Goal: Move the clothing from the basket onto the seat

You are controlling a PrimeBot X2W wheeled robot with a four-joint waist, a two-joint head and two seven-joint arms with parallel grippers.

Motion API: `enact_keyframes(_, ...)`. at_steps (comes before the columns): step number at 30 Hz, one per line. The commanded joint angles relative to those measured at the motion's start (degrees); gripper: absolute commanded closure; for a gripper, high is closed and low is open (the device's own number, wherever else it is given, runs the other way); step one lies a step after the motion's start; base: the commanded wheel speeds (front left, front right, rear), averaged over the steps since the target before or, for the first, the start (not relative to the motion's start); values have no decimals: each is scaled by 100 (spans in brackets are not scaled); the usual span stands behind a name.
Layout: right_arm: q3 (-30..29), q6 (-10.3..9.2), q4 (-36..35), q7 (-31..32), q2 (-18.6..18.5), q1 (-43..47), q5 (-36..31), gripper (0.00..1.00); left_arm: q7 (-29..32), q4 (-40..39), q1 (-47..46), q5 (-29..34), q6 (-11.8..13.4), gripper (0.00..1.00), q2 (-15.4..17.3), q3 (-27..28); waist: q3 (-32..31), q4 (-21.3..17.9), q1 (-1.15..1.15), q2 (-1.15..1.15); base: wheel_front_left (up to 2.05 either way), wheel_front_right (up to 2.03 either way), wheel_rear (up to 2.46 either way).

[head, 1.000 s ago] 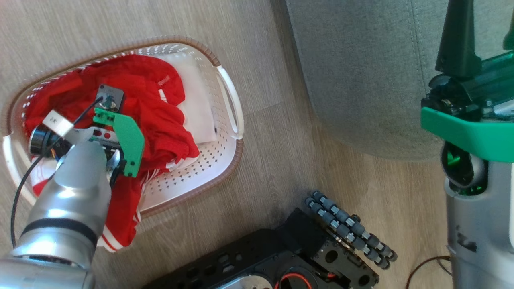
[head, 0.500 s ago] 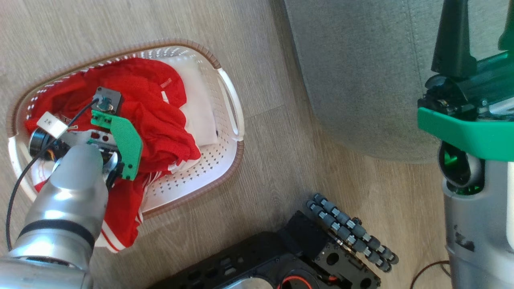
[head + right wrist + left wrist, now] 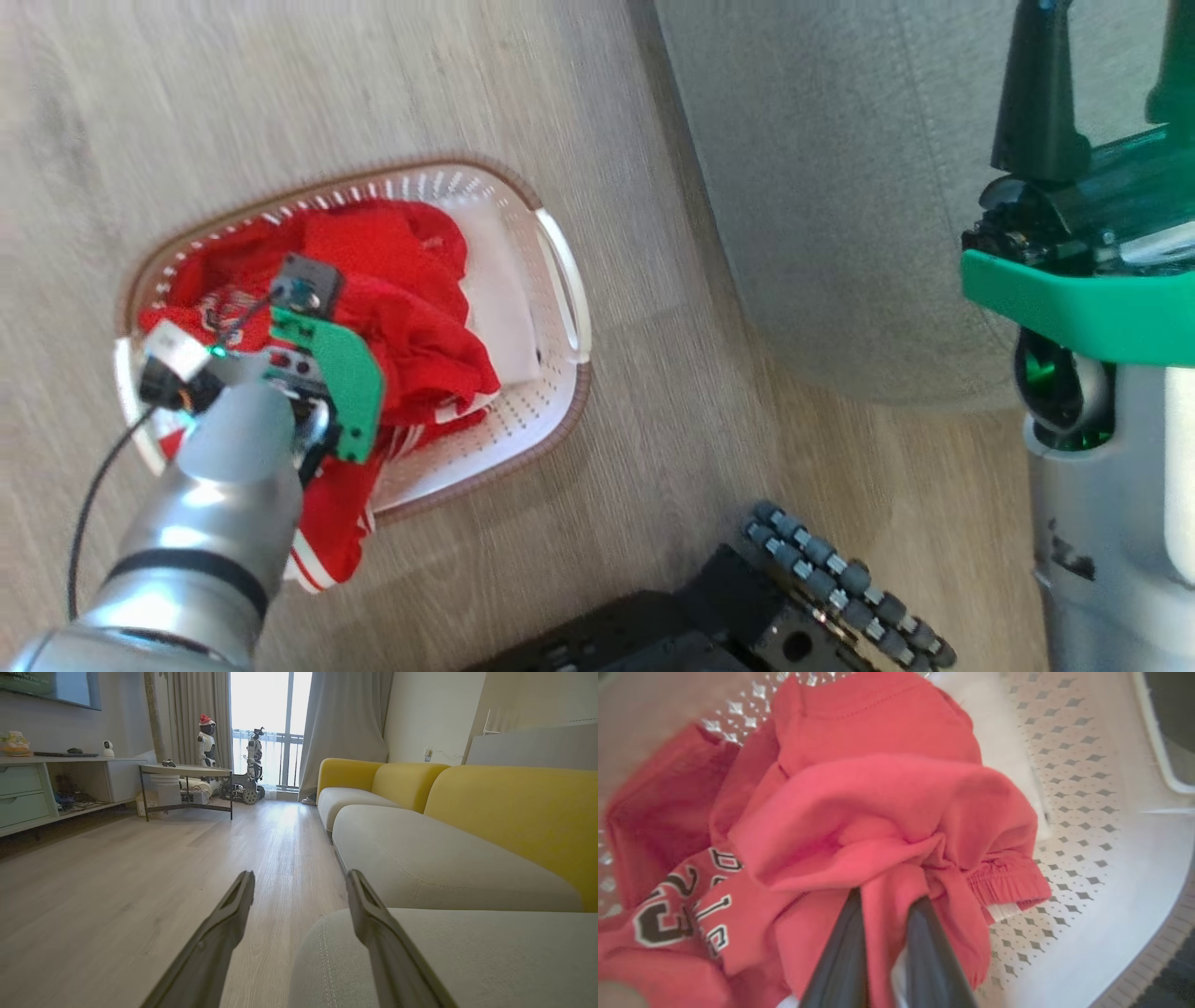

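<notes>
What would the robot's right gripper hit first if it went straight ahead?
Nothing close: the open right gripper points along the wooden floor beside the grey seat. The way looks free toward the far window, though depth is hard to judge.

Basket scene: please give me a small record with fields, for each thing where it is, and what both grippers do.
clothing: red, mostly in the basket, one end hanging over its rim
basket: on the wooden floor, left of the seat
white sheet: in the basket, partly covered by the clothing
left gripper: shut on the clothing
right gripper: open, holding nothing, near the seat
</notes>
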Motion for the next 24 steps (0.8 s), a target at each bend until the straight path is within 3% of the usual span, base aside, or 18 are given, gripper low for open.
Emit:
enact_keyframes(1,58,41,-135,-34,39,196,-64,0,-173,-66,157,-60,-28,100,-4,60,-367,125,0,-1,0,0,0)
enact_keyframes(11,116,41,83,-34,-22,472,-208,0,-693,-255,450,-516,-35,100,-300,-327,-1303,389,0,-1,0,0,0)
enact_keyframes(24,94,41,307,-34,-279,955,-198,0,-1260,-992,1015,-1484,-36,100,-361,-1066,-2414,855,0,-1,0,0,0)
